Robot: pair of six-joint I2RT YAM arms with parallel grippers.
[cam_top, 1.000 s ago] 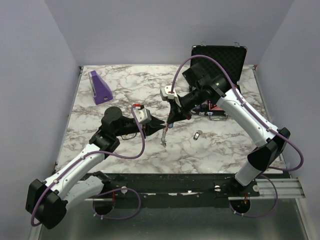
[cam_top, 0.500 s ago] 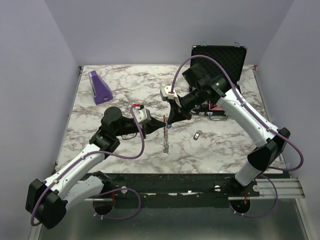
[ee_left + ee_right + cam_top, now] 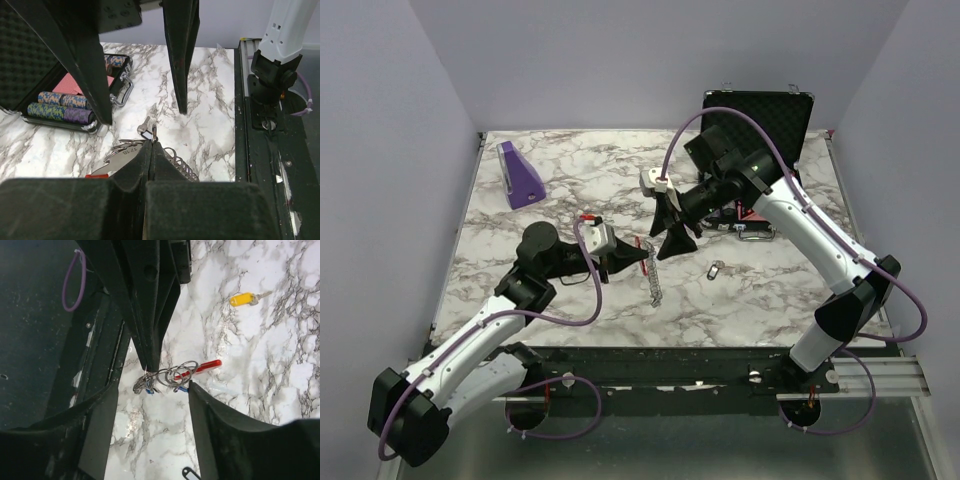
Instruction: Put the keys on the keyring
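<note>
Pinches the keyring [image 3: 651,272] in the left end effector [image 3: 640,254], closed narrow on its metal ring, a little left of centre in the top view. Trails the grey coiled part down-frame from the red clip, with the keys [image 3: 146,388] bunched at the ring; unclear whether touching the counter [image 3: 570,190]. Spreads the right end effector [image 3: 672,234] wide, just right of the keyring and off it, no longer closed at the clip's upper end as half a second ago. Sets the left wrist slightly lower in frame than before. Leaves a yellow-headed key [image 3: 242,299] and a dark-headed key [image 3: 717,270] loose on the counter. Holds poker chips [image 3: 60,105] in the open case [image 3: 760,110] at upper right.
</note>
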